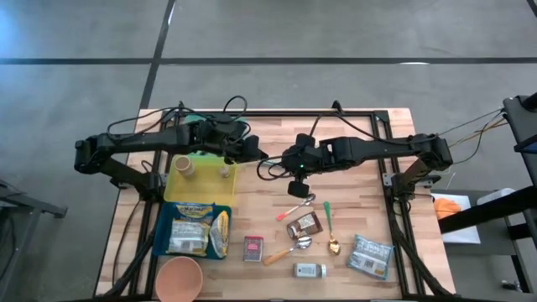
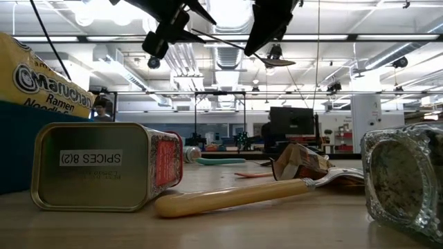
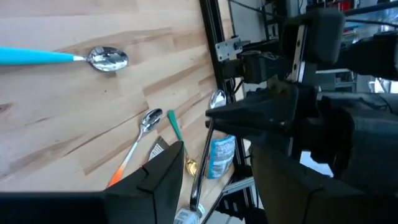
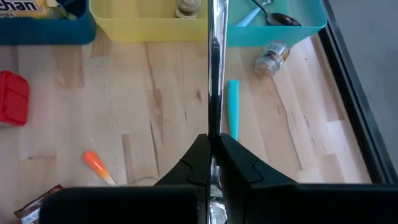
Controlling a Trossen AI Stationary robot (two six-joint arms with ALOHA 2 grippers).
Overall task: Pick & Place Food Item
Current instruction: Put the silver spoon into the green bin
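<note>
A metal spoon (image 4: pixel 214 62) hangs in the air above the table's middle, with my right gripper (image 4: pixel 213 138) shut on it. Its handle reaches out toward my left gripper (image 1: pixel 256 155). That gripper is open, and the handle's free end (image 3: pixel 195 193) lies between its fingers in the left wrist view; I cannot tell if they touch it. Ramen packs (image 1: pixel 197 226) lie in a blue bin. A brown packet (image 1: pixel 304 225) and a blue packet (image 1: pixel 371 254) lie flat on the table near its front. My right gripper pinches the spoon's handle close to the bowl (image 4: pixel 214 127) between its two fingers. The fingers slant down from the table's right side. The handle sticks out ahead of them toward the left gripper. The spoon is lifted clear, with its bowl (image 2: pixel 278 62) behind the fingertips.
A yellow bin (image 1: pixel 220 191) and a teal bin (image 4: pixel 311 22) stand at the left. A spice jar (image 4: pixel 270 56) and a blue-handled spoon (image 3: pixel 62 57) lie beside them. Nearer the front lie a red tin (image 1: pixel 252 247), several coloured spoons, a jar (image 1: pixel 309 270) and a pink bowl (image 1: pixel 179 277).
</note>
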